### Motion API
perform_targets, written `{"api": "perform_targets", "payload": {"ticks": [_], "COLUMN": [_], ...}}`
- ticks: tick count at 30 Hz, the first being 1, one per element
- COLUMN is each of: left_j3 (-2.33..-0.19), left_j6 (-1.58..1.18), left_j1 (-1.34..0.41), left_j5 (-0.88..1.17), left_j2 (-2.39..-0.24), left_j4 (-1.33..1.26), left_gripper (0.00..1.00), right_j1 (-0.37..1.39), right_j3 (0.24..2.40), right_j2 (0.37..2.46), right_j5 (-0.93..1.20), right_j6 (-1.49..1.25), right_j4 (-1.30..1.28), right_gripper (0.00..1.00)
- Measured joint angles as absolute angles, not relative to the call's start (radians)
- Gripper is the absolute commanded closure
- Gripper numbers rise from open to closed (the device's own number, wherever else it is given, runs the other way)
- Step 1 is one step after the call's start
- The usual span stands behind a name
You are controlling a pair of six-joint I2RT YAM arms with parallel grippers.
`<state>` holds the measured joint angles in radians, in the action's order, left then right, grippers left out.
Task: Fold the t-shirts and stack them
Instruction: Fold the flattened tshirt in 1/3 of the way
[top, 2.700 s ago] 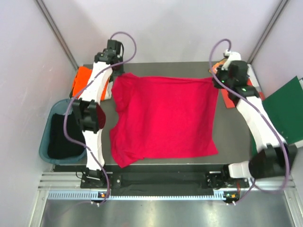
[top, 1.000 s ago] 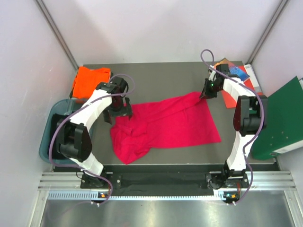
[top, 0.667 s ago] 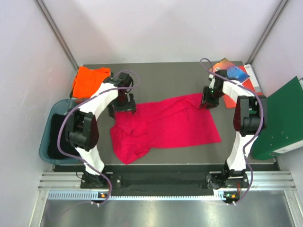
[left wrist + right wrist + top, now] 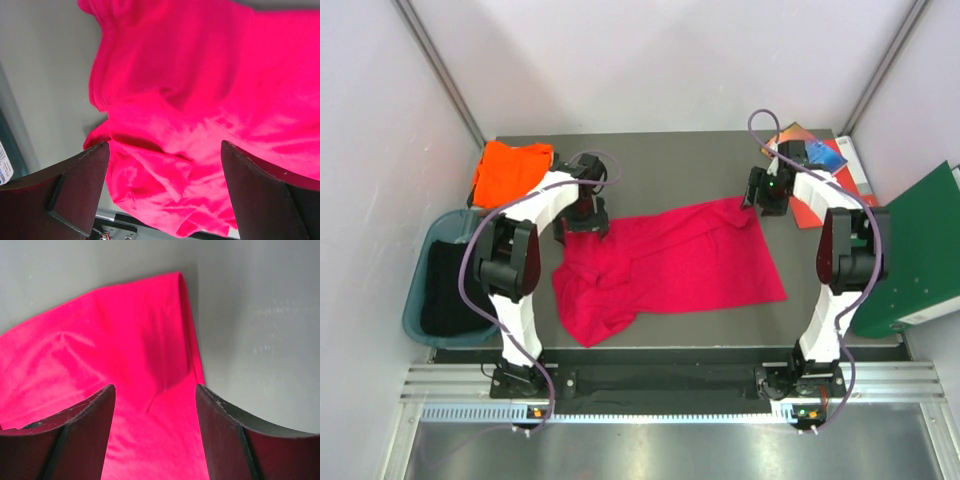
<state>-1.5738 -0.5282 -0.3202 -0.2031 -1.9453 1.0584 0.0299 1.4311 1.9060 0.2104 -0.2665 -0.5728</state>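
The crimson-red t-shirt (image 4: 665, 262) lies half folded and rumpled across the middle of the dark table; it also fills the left wrist view (image 4: 200, 100) and the right wrist view (image 4: 120, 365). An orange t-shirt (image 4: 510, 170) sits bunched at the table's back left corner. My left gripper (image 4: 582, 222) hovers over the red shirt's upper left edge, jaws wide open with nothing between them (image 4: 165, 165). My right gripper (image 4: 760, 195) hangs open above the shirt's upper right corner (image 4: 155, 400), holding nothing.
A teal bin (image 4: 445, 290) with dark cloth stands off the table's left side. Red and blue books (image 4: 820, 160) lie at the back right corner. A large green binder (image 4: 915, 250) leans at the right. White walls enclose the table.
The flat red shirt's far edge has been drawn forward into a fold. In the last second the right gripper let go of the corner and opened; both grippers shifted slightly back.
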Motion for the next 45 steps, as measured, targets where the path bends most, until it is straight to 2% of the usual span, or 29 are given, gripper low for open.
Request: {"api": "perform_targets", "payload": {"ticks": [3,4,5,6,7,8,9,12,27,28,29,30,31,33,35,38,40,41,42,45], "left_j3": [-1.579,-1.583,-1.589,-1.594,-1.606,-1.623,-1.651,-1.72,-2.086,-2.138,-2.181,-2.222,-2.245,-2.248,-2.212,-2.084,-1.934,-1.869,-1.82,-1.71], "left_j6": [-0.53,-0.53,-0.529,-0.535,-0.53,-0.532,-0.531,-0.535,-0.53,-0.528,-0.524,-0.521,-0.513,-0.502,-0.507,-0.51,-0.515,-0.518,-0.521,-0.531], "left_j1": [-0.299,-0.29,-0.284,-0.28,-0.274,-0.27,-0.268,-0.269,-0.255,-0.253,-0.252,-0.251,-0.25,-0.248,-0.246,-0.245,-0.245,-0.245,-0.245,-0.245], "left_j5": [-0.213,-0.22,-0.226,-0.229,-0.233,-0.237,-0.242,-0.257,-0.357,-0.357,-0.356,-0.355,-0.351,-0.334,-0.325,-0.314,-0.295,-0.283,-0.272,-0.235], "left_j2": [-1.977,-1.992,-2.008,-2.021,-2.038,-2.058,-2.084,-2.144,-2.24,-2.273,-2.303,-2.335,-2.358,-2.382,-2.38,-2.327,-2.246,-2.201,-2.162,-2.034], "left_j4": [1.053,1.054,1.052,1.05,1.051,1.053,1.061,1.072,1.061,1.068,1.076,1.078,1.08,1.093,1.105,1.099,1.067,1.061,1.048,1.021], "left_gripper": [0.31,0.65,0.84,1.0,1.0,1.0,1.0,1.0,1.0,0.88,0.63,0.42,0.02,0.01,0.01,0.02,0.06,0.13,0.16,0.15], "right_j1": [0.03,0.03,0.03,0.03,0.03,0.03,0.03,0.03,0.03,0.03,0.03,0.03,0.03,0.03,0.03,0.03,0.03,0.03,0.03,0.03], "right_j3": [1.446,1.451,1.458,1.464,1.469,1.471,1.477,1.489,1.488,1.49,1.497,1.509,1.519,1.528,1.534,1.533,1.529,1.521,1.512,1.486], "right_j2": [1.949,1.962,1.977,1.991,2.003,2.01,2.022,2.045,2.047,2.048,2.05,2.056,2.058,2.059,2.059,2.059,2.057,2.052,2.047,2.022], "right_j5": [0.216,0.217,0.219,0.219,0.219,0.219,0.219,0.221,0.139,0.136,0.135,0.136,0.136,0.137,0.14,0.143,0.144,0.144,0.144,0.145], "right_j6": [-0.275,-0.277,-0.278,-0.281,-0.281,-0.28,-0.283,-0.281,-0.282,-0.282,-0.281,-0.28,-0.279,-0.271,-0.261,-0.251,-0.247,-0.246,-0.246,-0.246], "right_j4": [-0.55,-0.546,-0.543,-0.535,-0.53,-0.524,-0.517,-0.496,-0.432,-0.436,-0.443,-0.453,-0.455,-0.458,-0.463,-0.471,-0.476,-0.473,-0.474,-0.478], "right_gripper": [0.37,0.37,0.38,0.44,0.54,0.65,0.85,1.0,1.0,1.0,0.99,0.83,0.77,0.6,0.51,0.5,0.5,0.5,0.5,0.5]}}
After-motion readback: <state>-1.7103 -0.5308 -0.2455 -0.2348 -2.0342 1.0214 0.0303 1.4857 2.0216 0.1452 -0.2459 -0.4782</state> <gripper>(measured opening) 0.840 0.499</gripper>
